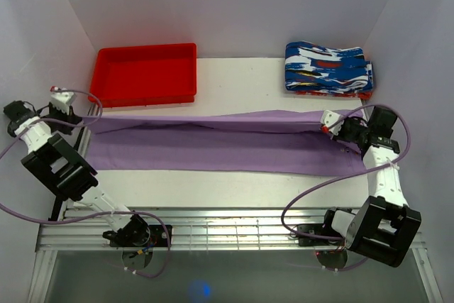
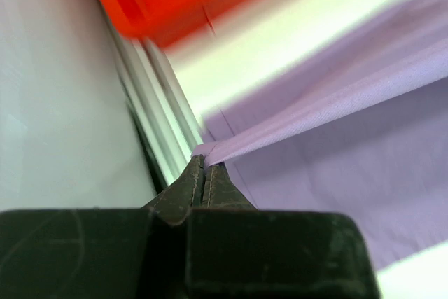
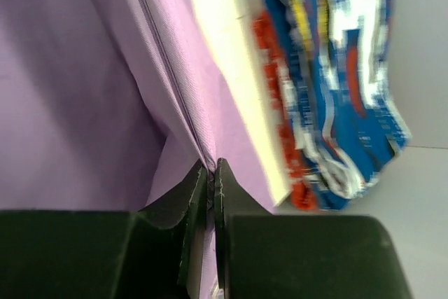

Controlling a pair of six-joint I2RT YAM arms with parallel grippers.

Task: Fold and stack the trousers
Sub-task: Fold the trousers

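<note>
Both ends of trousers (image 1: 213, 150) inside left tool (image 2: 205, 164), right tool (image 3: 212, 167).

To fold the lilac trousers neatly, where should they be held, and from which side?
Probably the far long edge, at both ends, each taken from its outer side. The trousers lie stretched left to right, so end grips keep it taut; the left gripper and right gripper pinch there.

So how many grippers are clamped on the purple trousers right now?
2. The left gripper pinches the trousers at their left end, near the red tray; the right gripper pinches their right end, near the patterned garments.
</note>
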